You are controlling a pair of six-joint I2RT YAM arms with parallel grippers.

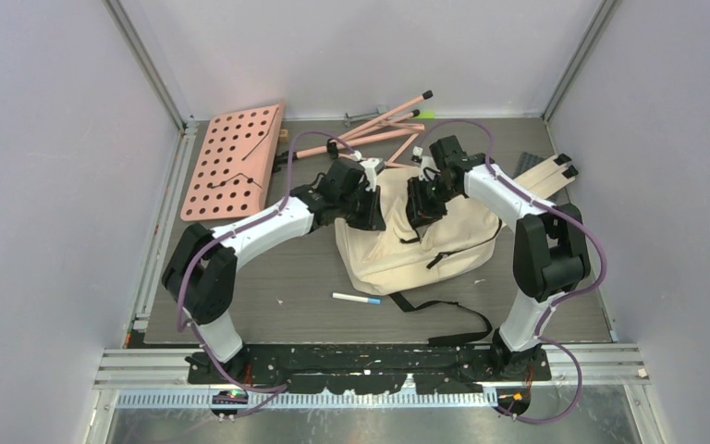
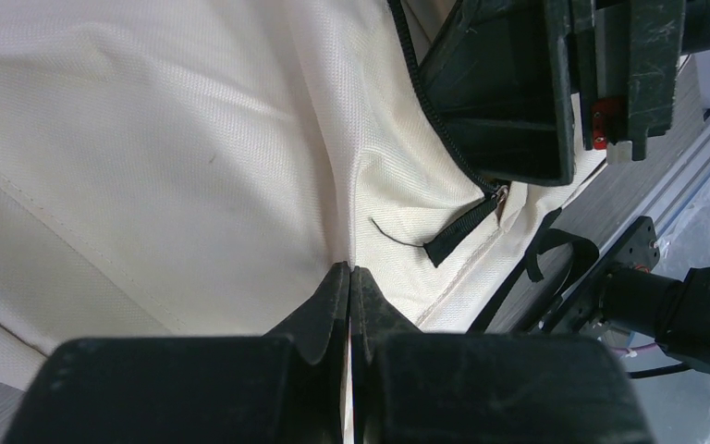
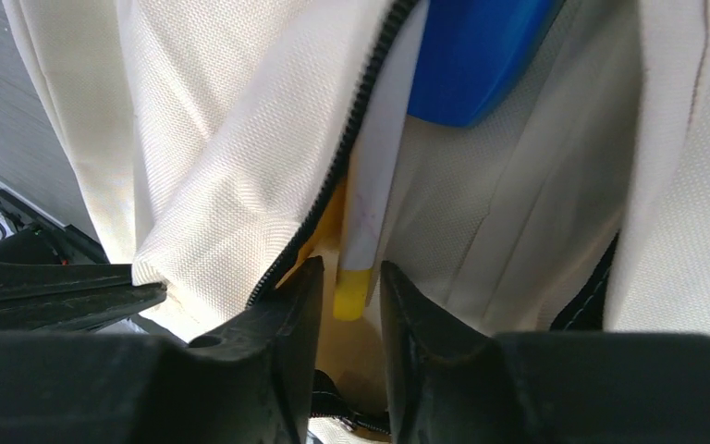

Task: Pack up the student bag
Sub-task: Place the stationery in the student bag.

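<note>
At upper centre, left gripper (image 2: 349, 274) is clamping a fold of the soft, limp student bag (image 1: 425, 245) — its zipper edge (image 3: 333, 176) seems the surer hold — while right gripper (image 3: 351, 268) is gaping.

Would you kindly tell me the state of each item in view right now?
student bag: unzipped, slumped.
left gripper: shut, pinching bag cloth.
right gripper: open, jaws flanking white marker.
white marker: partly inside bag opening.
loose pen: lying outside bag.
</note>
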